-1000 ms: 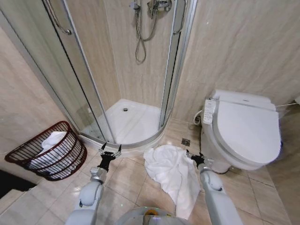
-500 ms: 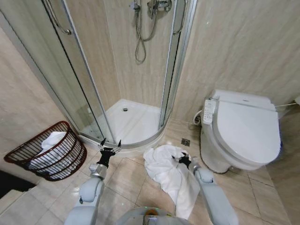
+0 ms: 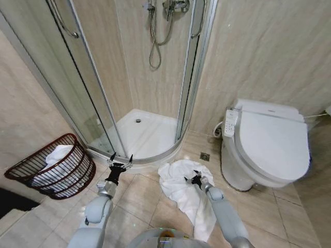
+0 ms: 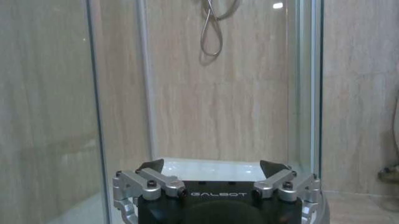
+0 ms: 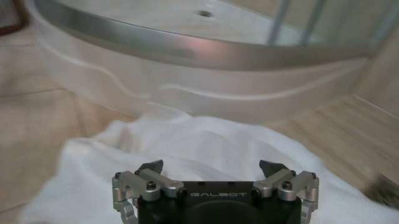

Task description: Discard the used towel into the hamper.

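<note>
A white towel (image 3: 181, 191) lies crumpled on the tiled floor between the shower base and the toilet; it also spreads under the right wrist camera as the towel (image 5: 206, 149). My right gripper (image 3: 193, 179) hangs open just above the towel's upper part, its fingers (image 5: 149, 167) spread with nothing between them. My left gripper (image 3: 120, 164) is open near the shower's rim, facing the glass, its fingers (image 4: 151, 165) apart and empty. The hamper (image 3: 54, 168), a dark reddish-brown wire basket holding white cloth, stands on the floor at the far left against the wall.
A curved glass shower enclosure (image 3: 145, 119) with a raised white base (image 5: 187, 88) stands straight ahead. A white toilet (image 3: 269, 144) with its lid down is to the right. A floor drain (image 3: 205, 156) sits by the toilet. Bare tiles lie between the hamper and the towel.
My right gripper has moved left from beside the toilet to over the towel's upper part. The left gripper has stayed near the shower rim.
</note>
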Available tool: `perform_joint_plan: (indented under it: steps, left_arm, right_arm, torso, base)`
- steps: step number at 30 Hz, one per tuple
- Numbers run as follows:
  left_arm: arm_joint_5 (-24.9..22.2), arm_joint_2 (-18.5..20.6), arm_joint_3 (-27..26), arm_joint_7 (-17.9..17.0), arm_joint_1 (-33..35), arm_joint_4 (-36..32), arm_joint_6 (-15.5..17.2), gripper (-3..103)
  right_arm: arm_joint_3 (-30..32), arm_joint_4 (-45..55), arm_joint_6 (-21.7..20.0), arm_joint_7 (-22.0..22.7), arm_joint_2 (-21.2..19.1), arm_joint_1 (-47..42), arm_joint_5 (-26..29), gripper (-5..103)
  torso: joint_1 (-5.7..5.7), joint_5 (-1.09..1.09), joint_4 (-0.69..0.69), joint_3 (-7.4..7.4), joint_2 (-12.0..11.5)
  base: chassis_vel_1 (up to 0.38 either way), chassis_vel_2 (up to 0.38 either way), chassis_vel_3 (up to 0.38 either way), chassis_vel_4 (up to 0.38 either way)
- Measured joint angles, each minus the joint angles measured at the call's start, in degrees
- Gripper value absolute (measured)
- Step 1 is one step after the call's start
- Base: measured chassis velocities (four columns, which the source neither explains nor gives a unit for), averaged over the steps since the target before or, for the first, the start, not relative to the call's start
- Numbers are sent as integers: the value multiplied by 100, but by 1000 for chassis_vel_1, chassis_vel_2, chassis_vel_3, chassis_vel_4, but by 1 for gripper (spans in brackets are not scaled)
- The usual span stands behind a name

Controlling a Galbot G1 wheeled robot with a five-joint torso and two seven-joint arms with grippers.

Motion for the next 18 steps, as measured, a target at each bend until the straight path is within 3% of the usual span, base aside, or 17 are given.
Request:
perform_joint_plan:
  steps: [4,12,18]
  left_arm:
    - [-15,43,5,1,-7,-1,38,100]
    - [-93,116,-4,1,-59,-26,87,100]
    - [-92,41,35,4,-32,-23,86,100]
  right_arm:
    - [-114,-168,119,-221,12,103,-195,100]
    - [87,-723,193,-225,108,372,-305,100]
    - [347,-1294,570,-175,151,568,-396,100]
  torso:
    - [0,1,0,0,0]
    - [0,0,0,0,0]
    - [0,1,0,0,0]
  base:
    - [0,0,0,0]
    - [0,0,0,0]
    - [0,0,0,0]
